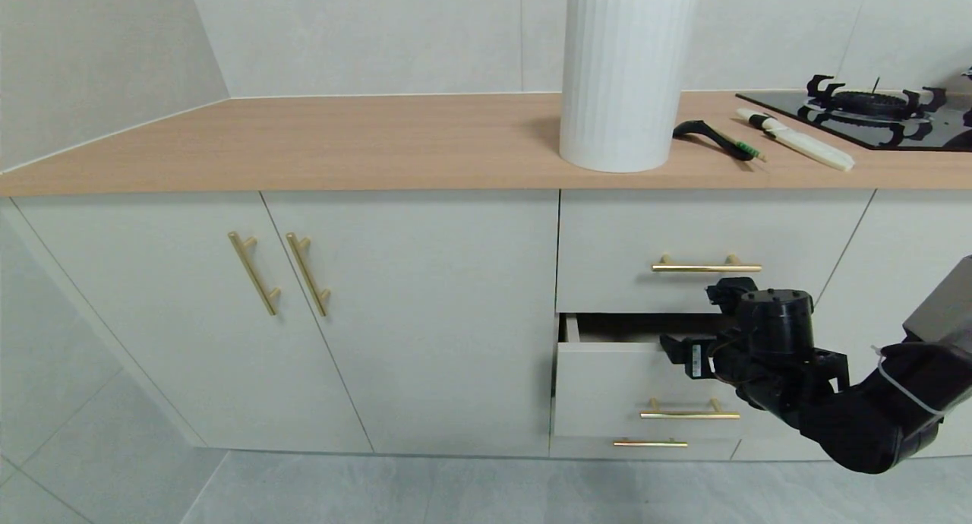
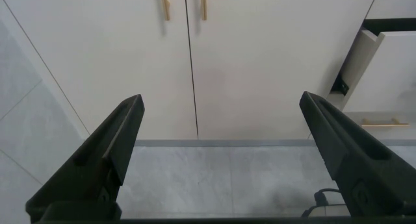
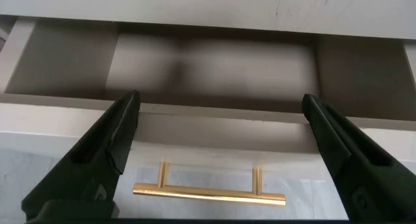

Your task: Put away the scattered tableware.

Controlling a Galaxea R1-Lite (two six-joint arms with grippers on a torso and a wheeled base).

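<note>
Head view: we see the drawer (image 1: pixel 607 383) pulled partly out. Our right gripper (image 3: pixel 220 97) is just in front of it, jaws spread wide and holding nothing. On the countertop (image 1: pixel 342 140) above the drawer lie a black-handled utensil (image 1: pixel 714 138) and a white one (image 1: pixel 797 140). Our left gripper (image 2: pixel 221 97), also wide and unladen, faces the cupboard doors (image 2: pixel 260 62) left of the drawer.

We count one white ribbed canister (image 1: pixel 624 76), one black-handled utensil (image 1: pixel 714 138) and one white utensil (image 1: pixel 805 146) on the tabletop (image 1: pixel 342 140). Below it we count two cabinet doors (image 1: pixel 144 342) (image 1: pixel 440 319), three drawers (image 1: pixel 683 228) (image 1: pixel 607 387) (image 1: pixel 577 448) and five gold handles (image 1: pixel 254 273) (image 1: pixel 307 274) (image 1: pixel 706 266) (image 1: pixel 689 414) (image 1: pixel 651 443). We count one stove burner (image 1: pixel 873 102).
</note>
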